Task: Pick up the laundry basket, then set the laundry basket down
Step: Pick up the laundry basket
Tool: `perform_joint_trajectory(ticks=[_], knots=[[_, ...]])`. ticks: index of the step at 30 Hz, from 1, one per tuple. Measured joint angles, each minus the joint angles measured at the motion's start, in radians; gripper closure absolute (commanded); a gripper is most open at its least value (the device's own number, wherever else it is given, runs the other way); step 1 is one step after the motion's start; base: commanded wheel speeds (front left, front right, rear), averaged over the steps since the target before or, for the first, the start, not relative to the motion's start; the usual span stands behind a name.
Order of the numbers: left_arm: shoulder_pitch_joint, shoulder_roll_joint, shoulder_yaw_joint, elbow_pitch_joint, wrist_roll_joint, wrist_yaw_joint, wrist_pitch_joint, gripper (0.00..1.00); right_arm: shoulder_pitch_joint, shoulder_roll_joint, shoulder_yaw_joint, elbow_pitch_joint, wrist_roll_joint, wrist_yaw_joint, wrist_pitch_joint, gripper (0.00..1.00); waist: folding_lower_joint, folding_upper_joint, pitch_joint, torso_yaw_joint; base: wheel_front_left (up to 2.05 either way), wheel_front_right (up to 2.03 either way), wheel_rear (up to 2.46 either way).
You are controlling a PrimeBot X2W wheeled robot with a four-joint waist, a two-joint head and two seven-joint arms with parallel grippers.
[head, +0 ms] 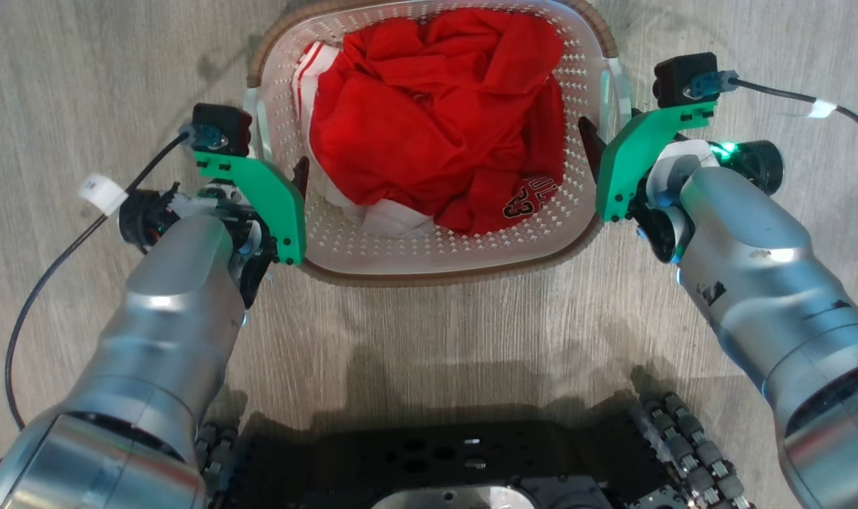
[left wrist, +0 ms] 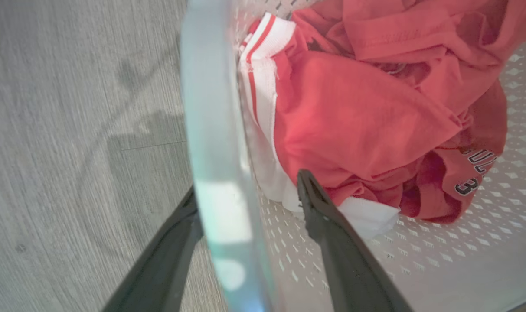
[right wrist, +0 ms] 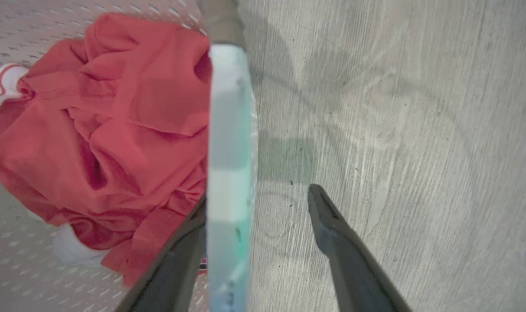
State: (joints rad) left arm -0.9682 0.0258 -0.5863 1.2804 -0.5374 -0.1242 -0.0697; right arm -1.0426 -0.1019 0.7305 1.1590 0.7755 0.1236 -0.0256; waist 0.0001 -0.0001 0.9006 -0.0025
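Head view: basket looks to rest on floor before you, red clothes inside. Left gripper and right gripper each straddle a handle, jaws open. You're likely set for an even two-sided lift; neither grips yet.

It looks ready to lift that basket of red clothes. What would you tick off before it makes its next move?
1. Left tool straddles the left handle, one finger outside the laundry basket and one inside: ok.
2. Right tool straddles the right handle the same way: ok.
3. Both tools shut on their handles: not ok, both are open, with gaps showing.
4. Inner fingers free of the red clothes: cannot tell, the cloth lies very close.
5. Clothes sit inside the rim, none hanging over where visible: ok.
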Motion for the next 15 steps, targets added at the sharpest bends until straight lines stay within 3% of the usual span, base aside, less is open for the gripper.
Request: perform_joint_trajectory(ticks=[15], knots=[[-0.004, 0.000, -0.035, 0.008, -0.013, 0.000, 0.043, 0.00, -0.022, 0.016, 0.067, 0.041, 0.062, 0.000, 0.015, 0.00, -0.0002, 0.0000, 0.014, -0.002, 0.00, 0.00, 0.00]])
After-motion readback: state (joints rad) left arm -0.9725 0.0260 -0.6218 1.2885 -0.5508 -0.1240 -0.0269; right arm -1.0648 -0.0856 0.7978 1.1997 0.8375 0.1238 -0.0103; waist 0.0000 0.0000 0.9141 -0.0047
